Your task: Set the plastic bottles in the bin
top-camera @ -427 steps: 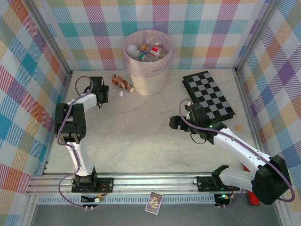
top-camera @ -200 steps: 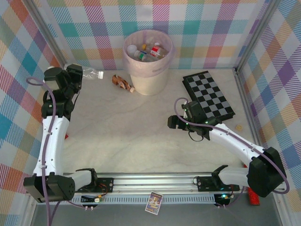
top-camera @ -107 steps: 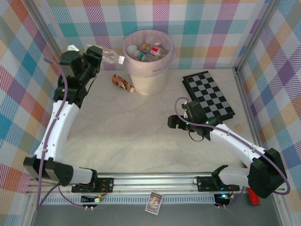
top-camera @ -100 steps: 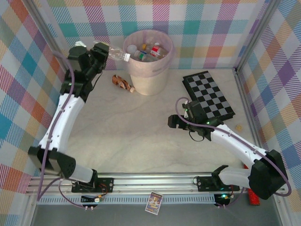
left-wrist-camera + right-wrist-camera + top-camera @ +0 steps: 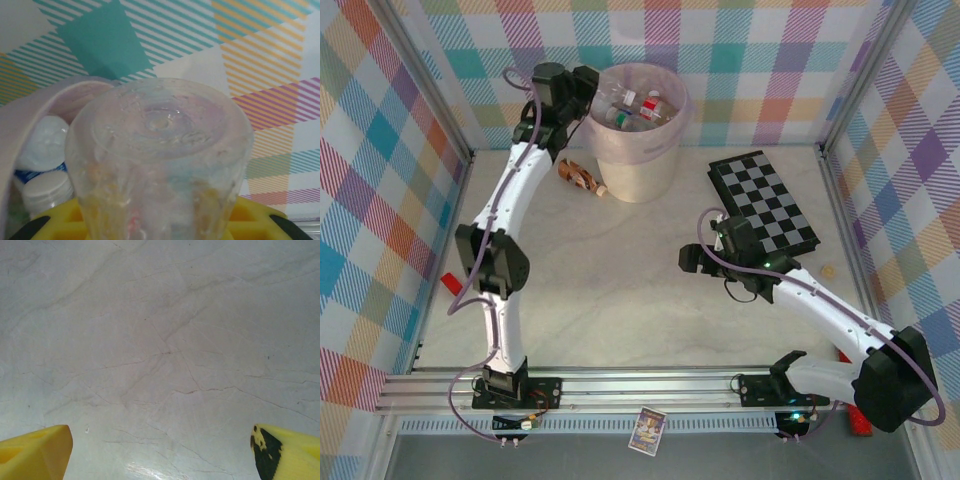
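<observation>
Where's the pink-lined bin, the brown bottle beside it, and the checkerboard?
Round pale pink-lined bin (image 5: 642,178): top view, front wall.
Small brown plastic bottle (image 5: 582,179): top view, its body.
Black-and-white checkerboard (image 5: 765,203): top view, its middle.

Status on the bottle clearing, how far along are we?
Done: several bottles already lie in the bin. In hand: the left hand grips a clear bottle at the bin's rim, not yet dropped. Left: a brown bottle on the table beside the bin. The right hand is open over bare table.
</observation>
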